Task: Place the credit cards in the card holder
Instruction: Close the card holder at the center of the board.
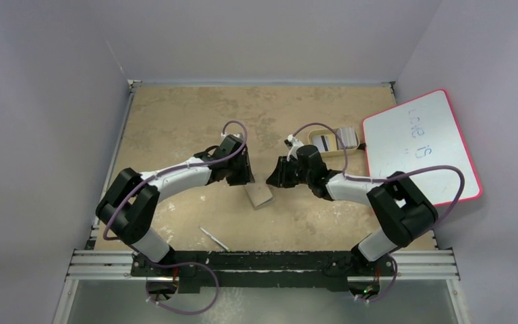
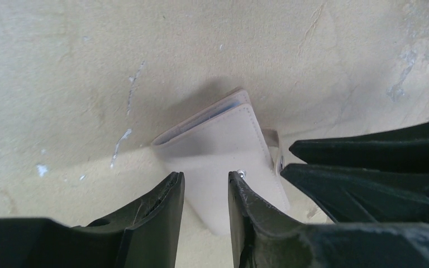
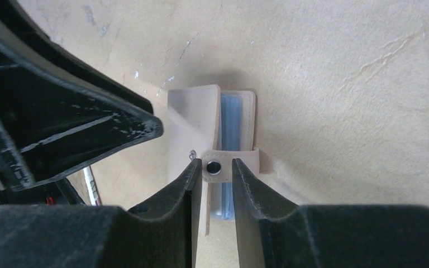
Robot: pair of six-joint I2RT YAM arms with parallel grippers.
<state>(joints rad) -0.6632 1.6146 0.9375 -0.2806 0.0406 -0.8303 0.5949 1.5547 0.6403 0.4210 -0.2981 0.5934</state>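
The tan card holder [image 1: 260, 196] lies on the table between both grippers. In the left wrist view it [image 2: 218, 148] lies just past my left gripper [image 2: 204, 177], whose jaws stand apart above it, empty. In the right wrist view the holder [image 3: 192, 117] is slightly ajar, showing its blue-grey pockets [image 3: 230, 120]. My right gripper [image 3: 217, 164] is narrowly open, its fingertips on either side of the snap tab [image 3: 226, 166]. The credit cards [image 1: 323, 142] lie in the beige tray [image 1: 334, 152] behind the right arm. In the top view the left gripper [image 1: 248, 179] and right gripper [image 1: 272, 179] nearly meet.
A pink-edged whiteboard [image 1: 421, 145] lies at the right, partly over the table edge. A thin white pen [image 1: 214, 238] lies near the front, left of centre. The right gripper's fingers [image 2: 368, 167] crowd the right of the left wrist view.
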